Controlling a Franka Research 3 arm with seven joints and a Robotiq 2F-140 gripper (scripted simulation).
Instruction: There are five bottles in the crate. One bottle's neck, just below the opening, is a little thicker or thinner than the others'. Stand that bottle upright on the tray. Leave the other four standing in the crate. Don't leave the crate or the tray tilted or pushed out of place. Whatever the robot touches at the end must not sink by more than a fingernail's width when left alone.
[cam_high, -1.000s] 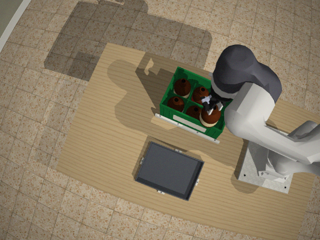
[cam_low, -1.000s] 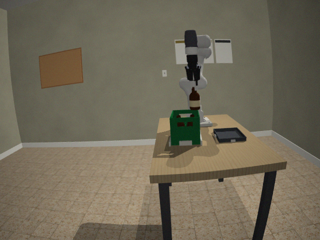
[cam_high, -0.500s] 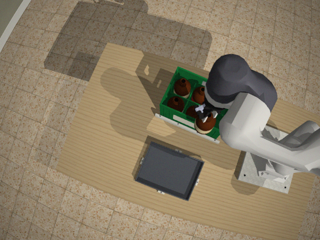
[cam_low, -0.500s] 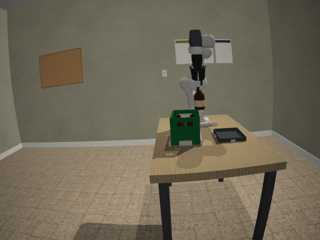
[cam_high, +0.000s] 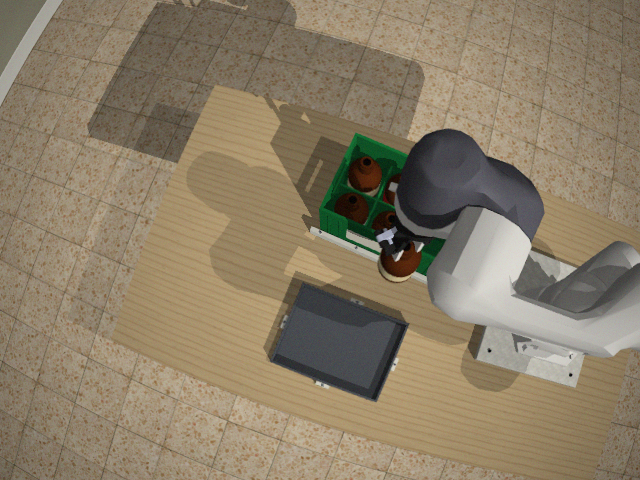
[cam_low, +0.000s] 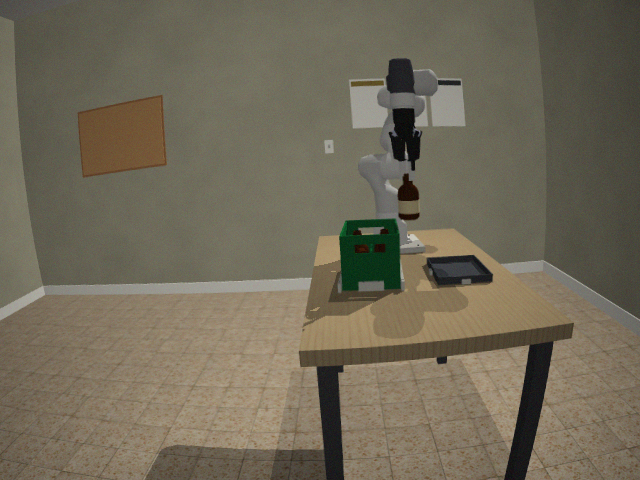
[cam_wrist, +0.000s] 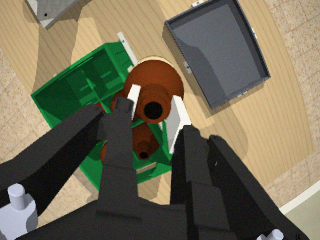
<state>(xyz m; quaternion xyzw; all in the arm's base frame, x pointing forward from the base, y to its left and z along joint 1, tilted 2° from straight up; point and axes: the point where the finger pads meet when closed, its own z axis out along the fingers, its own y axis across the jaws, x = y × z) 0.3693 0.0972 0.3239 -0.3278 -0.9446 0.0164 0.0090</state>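
My gripper (cam_high: 394, 242) (cam_low: 410, 171) (cam_wrist: 153, 103) is shut on the neck of a brown bottle (cam_high: 399, 264) (cam_low: 408, 202) (cam_wrist: 159, 78) with a cream label. The bottle hangs upright, higher than the top of the green crate (cam_high: 332, 221) (cam_low: 370, 263) (cam_wrist: 66, 95). It is over the crate's edge that faces the tray. Three other brown bottles (cam_high: 364, 173) (cam_high: 351, 207) (cam_high: 384, 220) stand in the crate. A further one is mostly hidden behind my arm. The dark grey tray (cam_high: 336, 341) (cam_low: 459, 269) (cam_wrist: 220, 47) lies flat and bare on the wooden table (cam_high: 206, 289).
The robot's base plate (cam_high: 524, 359) sits at the table's edge beside the crate. My arm (cam_high: 480, 268) covers the crate's far corner in the overhead view. A white strip (cam_high: 330, 236) runs along the crate's foot.
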